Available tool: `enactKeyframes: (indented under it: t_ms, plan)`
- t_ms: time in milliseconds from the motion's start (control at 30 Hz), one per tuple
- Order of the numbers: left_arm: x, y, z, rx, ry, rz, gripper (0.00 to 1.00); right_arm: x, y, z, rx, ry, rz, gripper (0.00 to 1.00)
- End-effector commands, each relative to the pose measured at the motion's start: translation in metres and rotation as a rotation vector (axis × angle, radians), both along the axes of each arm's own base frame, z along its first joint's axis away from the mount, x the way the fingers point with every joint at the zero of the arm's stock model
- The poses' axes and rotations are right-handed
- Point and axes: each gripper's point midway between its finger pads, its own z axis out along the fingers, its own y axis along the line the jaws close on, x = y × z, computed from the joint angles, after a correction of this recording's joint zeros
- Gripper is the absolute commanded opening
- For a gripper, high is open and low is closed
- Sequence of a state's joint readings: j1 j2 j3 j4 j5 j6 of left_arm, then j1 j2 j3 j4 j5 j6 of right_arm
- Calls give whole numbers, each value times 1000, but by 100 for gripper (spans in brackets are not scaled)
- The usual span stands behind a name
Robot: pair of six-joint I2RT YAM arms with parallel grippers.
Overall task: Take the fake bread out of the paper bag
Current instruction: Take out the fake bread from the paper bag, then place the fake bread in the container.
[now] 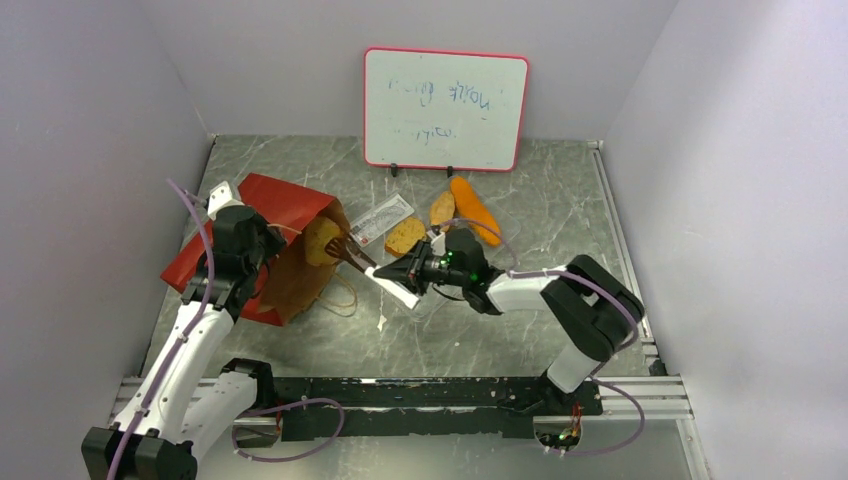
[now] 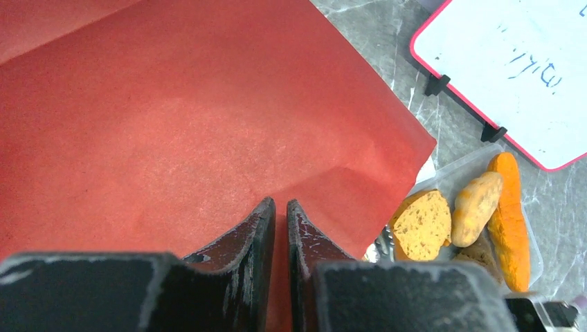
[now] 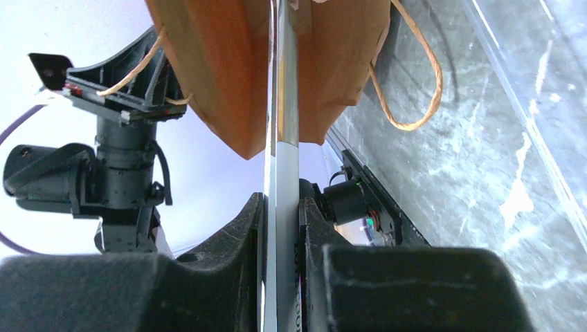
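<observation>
Here the right gripper (image 3: 280,204) clamps the flat white handle of a utensil whose brown head reaches into the paper bag (image 1: 285,200); the left gripper (image 2: 280,205) is closed against its red side. Grey marbled table (image 1: 560,200) beneath, white walls (image 1: 100,80) around.

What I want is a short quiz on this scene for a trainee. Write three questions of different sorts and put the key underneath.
1. True or false: the red bag stands upright on the table.
2. Pick one. The left gripper is: A, open above the bag; B, shut on the bag's red paper; C, shut on nothing, well away from the bag.
3. Fill in the gap: the yellow bread piece sits in the bag's ____.

Key
1. False. It lies on its side.
2. B.
3. Mouth: the open end, which faces the right arm.
</observation>
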State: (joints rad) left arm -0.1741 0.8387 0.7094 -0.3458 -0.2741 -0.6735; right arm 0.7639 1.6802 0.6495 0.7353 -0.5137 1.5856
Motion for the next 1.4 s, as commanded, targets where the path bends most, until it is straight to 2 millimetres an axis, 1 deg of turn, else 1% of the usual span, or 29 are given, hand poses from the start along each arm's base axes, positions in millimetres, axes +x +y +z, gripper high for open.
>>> enactKeyframes:
  t_ms: [0, 133, 267, 333, 500, 667, 967, 1067, 1133, 1367]
  plan:
    - [2, 3, 0, -10, -9, 34, 8, -1, -21, 31, 69, -79, -44, 0]
    - [4, 7, 1, -13, -14, 66, 8, -7, -42, 41, 76, -91, -86, 0]
    - [6, 11, 2, -7, -14, 93, 8, -11, -63, 55, 65, -124, -138, 0]
    - [6, 12, 2, -3, -15, 102, 8, -12, -75, 58, 56, -130, -166, 0]
    - [4, 16, 5, 2, -30, 121, 8, -18, -98, 57, 38, -118, -221, 0]
    - [5, 17, 11, 4, -46, 122, 8, -20, -115, 50, 36, -98, -276, 0]
    - [4, 16, 14, 10, -49, 108, 8, 0, -133, 31, 36, -57, -350, 0]
    - [3, 16, 16, 13, -51, 106, 7, 1, -133, 24, 34, -36, -345, 0]
    - [3, 16, 17, 12, -52, 104, 7, 7, -140, 19, 26, -24, -374, 0]
    - [4, 13, 17, 5, -52, 92, 7, 9, -156, 8, 44, 10, -429, 0]
